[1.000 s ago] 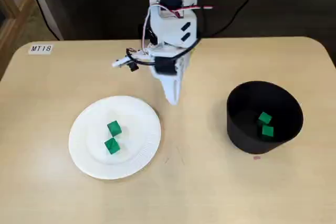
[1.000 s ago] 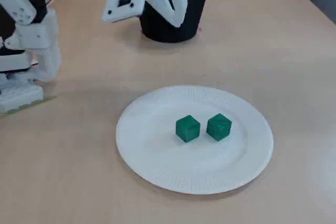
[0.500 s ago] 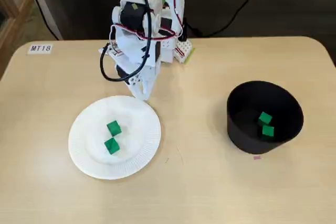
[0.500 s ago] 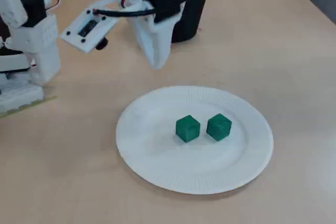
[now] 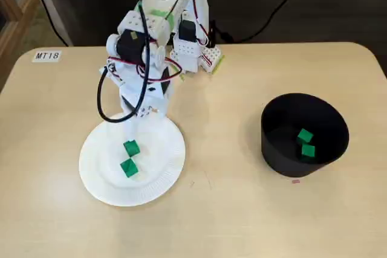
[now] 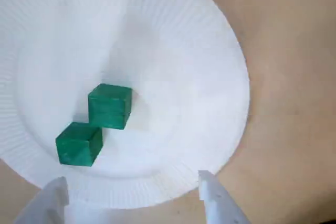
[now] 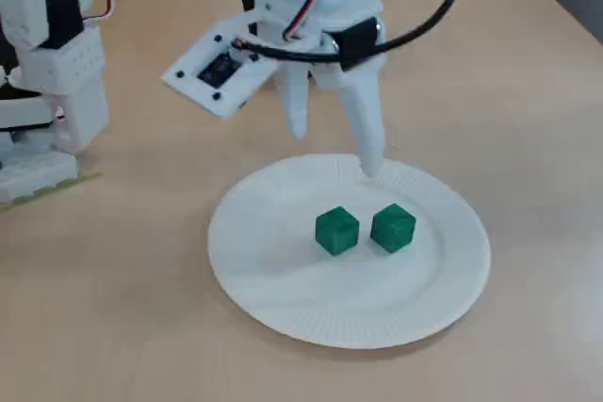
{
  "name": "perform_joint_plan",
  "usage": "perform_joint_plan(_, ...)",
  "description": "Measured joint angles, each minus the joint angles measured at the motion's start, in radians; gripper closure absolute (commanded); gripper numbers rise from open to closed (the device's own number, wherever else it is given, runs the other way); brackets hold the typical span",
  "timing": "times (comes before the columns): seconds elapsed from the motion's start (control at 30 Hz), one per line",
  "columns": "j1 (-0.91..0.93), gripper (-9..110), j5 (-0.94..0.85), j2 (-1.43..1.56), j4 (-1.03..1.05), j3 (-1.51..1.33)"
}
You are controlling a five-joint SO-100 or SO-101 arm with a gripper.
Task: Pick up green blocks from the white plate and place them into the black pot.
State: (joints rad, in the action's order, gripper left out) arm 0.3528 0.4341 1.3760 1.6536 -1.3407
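Across both fixed views the pale wooden bench (image 5: 242, 222) (image 7: 528, 91) was seen as the largest surface, and everything else was carried on it. At its far edge in a fixed view the white arm (image 5: 148, 40) was mounted, with red and black wires looped along it, and it was bent forward and down over the plate. The white plate (image 5: 157, 167) (image 7: 273, 261) (image 6: 184, 51), a ribbed paper one, was set on the left half of the bench in that view. The black pot (image 5: 278, 155) was placed well apart from it, on the right, and stood upright.

Over the plate's rim on the arm's side the tool (image 5: 133, 126) (image 7: 334, 149) (image 6: 131, 183) was held with its jaws spread wide and nothing between them. One white fingertip (image 7: 370, 168) was lowered close to the ribbed rim; whether it touched could not be told. In the wrist view both fingertips were seen at the bottom edge, with the plate spread out beyond them.

Near the plate's middle two green blocks were found just beside each other: the first plate block (image 5: 131, 147) (image 7: 336, 231), nearer the tool, and the second plate block (image 5: 128, 168) (image 7: 393, 228). Neither was touched by the tool. Inside the pot two more were visible, the upper pot block (image 5: 305, 136) and the lower pot block (image 5: 308, 150), close together on its floor.

A small label (image 5: 47, 56) reading MT18 was stuck at the bench's far left corner.
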Motion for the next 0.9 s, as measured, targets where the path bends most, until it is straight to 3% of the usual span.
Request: perform_joint_plan(0.9,0.046,73,-0.009,-0.396,0.000,0.365)
